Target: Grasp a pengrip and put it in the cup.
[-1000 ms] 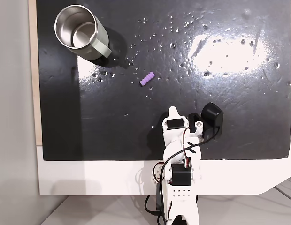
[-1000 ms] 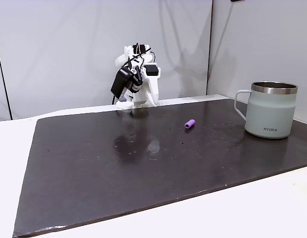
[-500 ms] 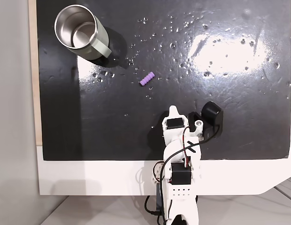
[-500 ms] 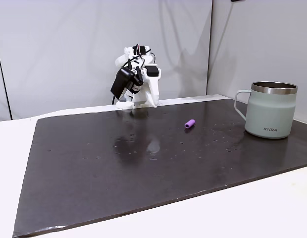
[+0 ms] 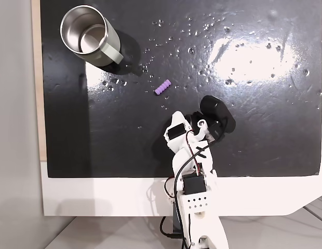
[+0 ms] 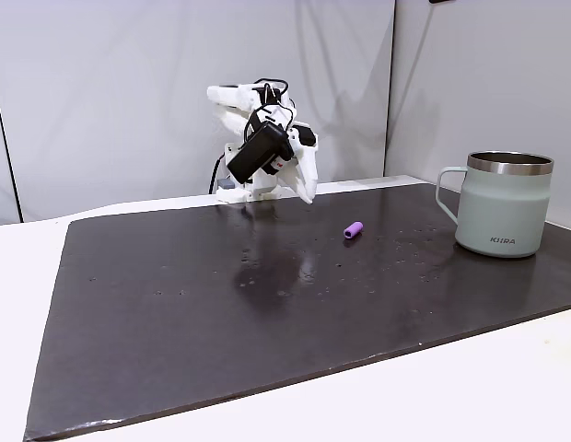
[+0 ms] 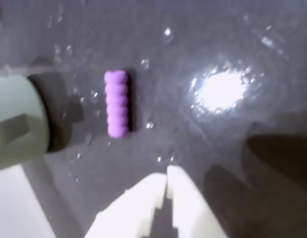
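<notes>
The pengrip [image 5: 162,86] is a small light-purple ribbed cylinder lying on the black mat, right of the cup's handle in a fixed view. It also lies loose in another fixed view [image 6: 354,229] and the wrist view [image 7: 117,103]. The cup [image 5: 91,36] is a steel mug standing upright at the mat's far left corner; the side fixed view has the cup [image 6: 502,207] at the right, and its wall [image 7: 17,121] is at the wrist view's left edge. My gripper [image 5: 177,115] hovers above the mat, short of the pengrip, its white fingers [image 7: 180,198] closed together and holding nothing.
The black mat [image 5: 265,129] is shiny, with small droplets and a bright glare patch [image 5: 249,52]. It lies on a white table [image 6: 506,387]. The arm's base [image 5: 195,207] stands at the mat's near edge. A grey wall [image 6: 110,83] is behind the arm.
The arm has swung to the left in the top fixed view and reached out over the mat toward the pengrip. Pengrip and cup have not moved.
</notes>
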Robot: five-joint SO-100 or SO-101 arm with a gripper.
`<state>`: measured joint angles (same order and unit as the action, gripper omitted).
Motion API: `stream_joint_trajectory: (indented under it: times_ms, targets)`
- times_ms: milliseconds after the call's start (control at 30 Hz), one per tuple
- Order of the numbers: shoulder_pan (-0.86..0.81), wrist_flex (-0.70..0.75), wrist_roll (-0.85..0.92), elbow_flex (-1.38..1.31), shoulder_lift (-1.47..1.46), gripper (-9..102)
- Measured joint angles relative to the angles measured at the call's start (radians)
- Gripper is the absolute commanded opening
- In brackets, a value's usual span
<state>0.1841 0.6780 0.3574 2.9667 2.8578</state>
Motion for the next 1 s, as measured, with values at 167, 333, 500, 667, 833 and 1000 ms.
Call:
stream_joint_trajectory:
  times_ms: [167,333,500,667,833,1000]
  targets:
    - [0.014,-0.066,-0.057,-0.247,-0.469,0]
    - [0.020,-0.103,-0.104,-0.410,-0.747,0]
    - [0.087,-0.109,-0.173,-0.499,-0.870,0]
    - [0.147,-0.101,-0.252,-0.574,-0.925,0]
    - [0.229,-0.025,-0.310,-0.646,-0.940,7]
    - [0.245,0.021,-0.328,-0.667,-0.940,15]
